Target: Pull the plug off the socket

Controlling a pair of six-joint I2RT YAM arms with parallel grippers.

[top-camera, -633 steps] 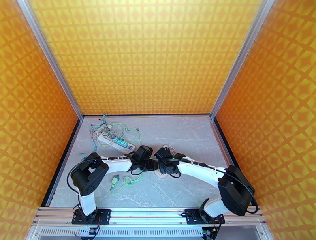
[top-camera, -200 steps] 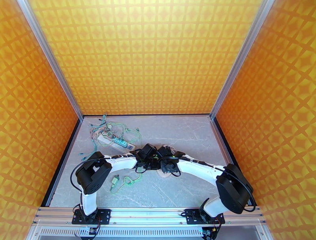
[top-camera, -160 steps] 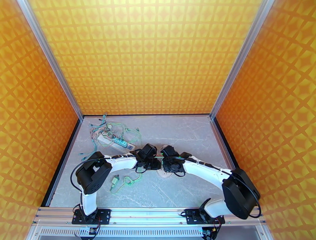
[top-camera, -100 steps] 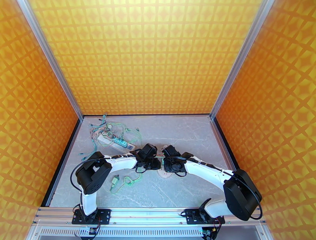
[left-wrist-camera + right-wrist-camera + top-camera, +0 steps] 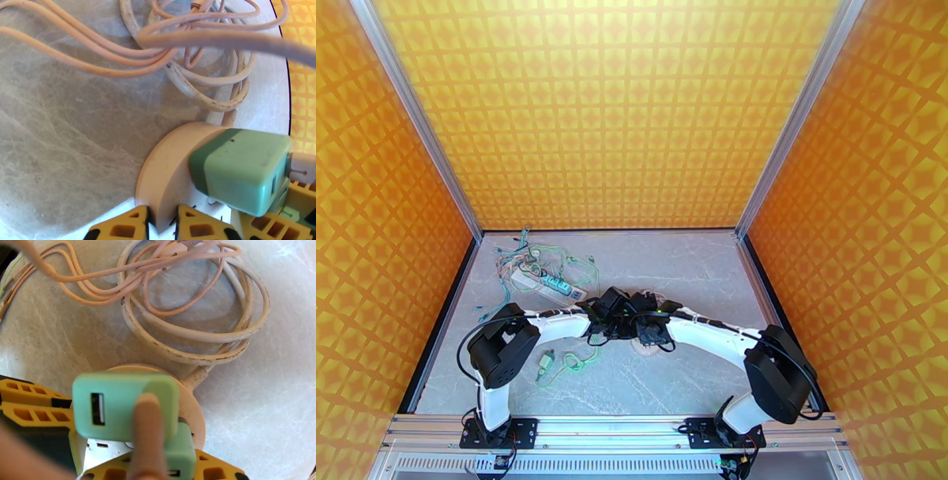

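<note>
Pull plug (image 5: 241,173) straight out of socket (image 5: 166,177) along its pins, no rocking; hold socket down on surface (image 5: 59,138) w/ left arm. Left jaws nearly together, pinching socket rim. Right jaws clamped on plug body. Plug looks seated in socket, cable coil (image 5: 189,330) beside.

overhead rear view down on the table (image 5: 695,268), both wrist views close over the same socket (image 5: 166,177)

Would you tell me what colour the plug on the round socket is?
The plug is mint green, darker at its base; clearest from the left wrist.
</note>
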